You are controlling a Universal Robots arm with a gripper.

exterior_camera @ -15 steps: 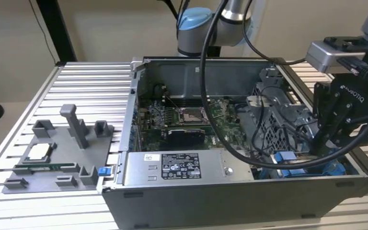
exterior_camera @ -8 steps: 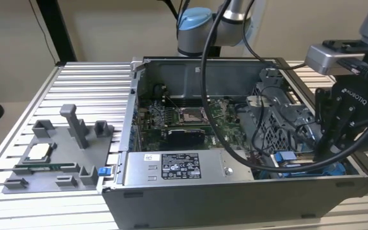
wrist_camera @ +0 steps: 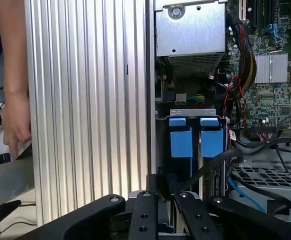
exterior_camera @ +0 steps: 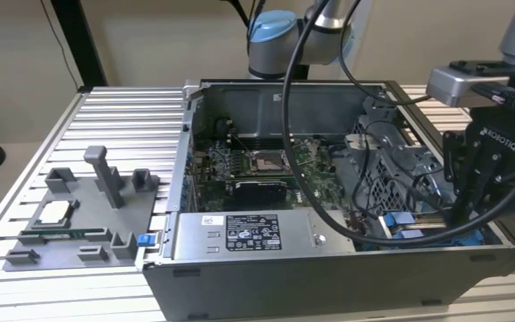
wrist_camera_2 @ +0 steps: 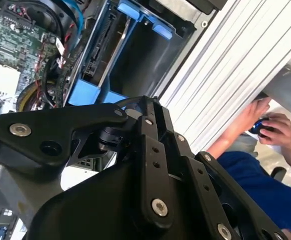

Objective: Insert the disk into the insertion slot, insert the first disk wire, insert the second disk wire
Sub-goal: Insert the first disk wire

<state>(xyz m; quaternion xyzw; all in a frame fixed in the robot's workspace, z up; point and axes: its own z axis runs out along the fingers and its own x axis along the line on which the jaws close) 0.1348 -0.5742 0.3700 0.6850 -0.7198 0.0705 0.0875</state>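
Note:
My black gripper (exterior_camera: 461, 215) hangs over the open computer case's front corner on the exterior view's right, reaching down among cables. In both wrist views its fingers (wrist_camera_2: 148, 107) stand pressed together, and a black disk wire (wrist_camera: 213, 164) runs right up to the tip of the gripper (wrist_camera: 160, 181). The disk (wrist_camera_2: 98, 57) sits in its blue frame inside the insertion slot (wrist_camera: 185, 113), with its connector end bare and facing the gripper. Beside it lies a dark bay with blue rails (wrist_camera_2: 135, 55). The slot's blue tabs (exterior_camera: 402, 220) show just below the gripper.
A grey labelled power-supply box (exterior_camera: 253, 231) lies along the case's near side, with the motherboard (exterior_camera: 257, 164) behind it. Black cables (exterior_camera: 329, 201) loop across the case. A grey fixture with parts (exterior_camera: 70, 221) stands on the slotted table. A person's hand (wrist_camera: 15, 125) rests beside the table.

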